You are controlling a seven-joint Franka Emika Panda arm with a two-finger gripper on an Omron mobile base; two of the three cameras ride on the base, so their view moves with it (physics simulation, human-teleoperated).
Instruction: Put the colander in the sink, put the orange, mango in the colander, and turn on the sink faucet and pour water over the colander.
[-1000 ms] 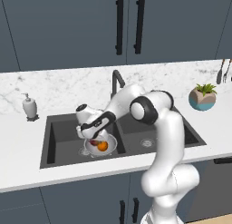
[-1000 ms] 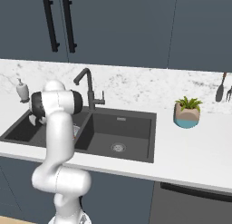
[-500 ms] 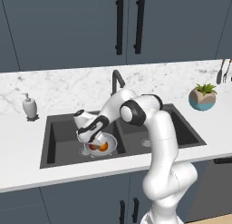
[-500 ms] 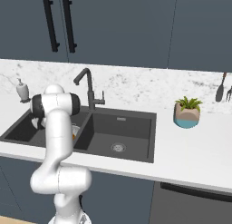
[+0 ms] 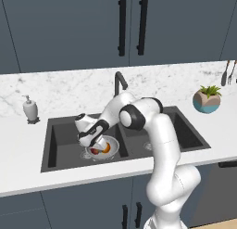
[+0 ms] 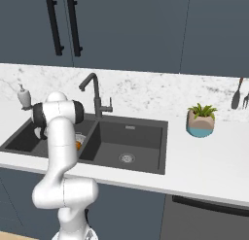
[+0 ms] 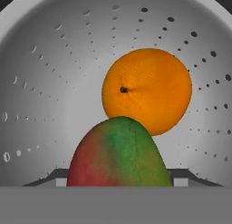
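Note:
The silver-grey colander (image 5: 112,143) sits in the left basin of the dark sink (image 5: 60,144). The round orange (image 7: 146,89) lies on its pale perforated floor (image 7: 54,82). The red-green mango (image 7: 120,155) rests just in front of the orange, touching it, with my gripper (image 7: 118,177) shut on it and a dark fingertip on either side. In the left base view my gripper (image 5: 91,143) reaches down into the colander from the left, over the orange (image 5: 107,149). The dark gooseneck faucet (image 5: 119,82) rises behind the basins with no water running.
A white soap dispenser (image 5: 30,110) stands on the marble left of the sink. A potted plant (image 5: 207,99) sits to the right, with utensils (image 5: 227,73) hanging behind it. The right basin (image 6: 131,137) holds nothing. Dark cabinets hang above.
My gripper has moved a little lower in the left basin, with the mango still in the colander beside the orange. The base has not moved.

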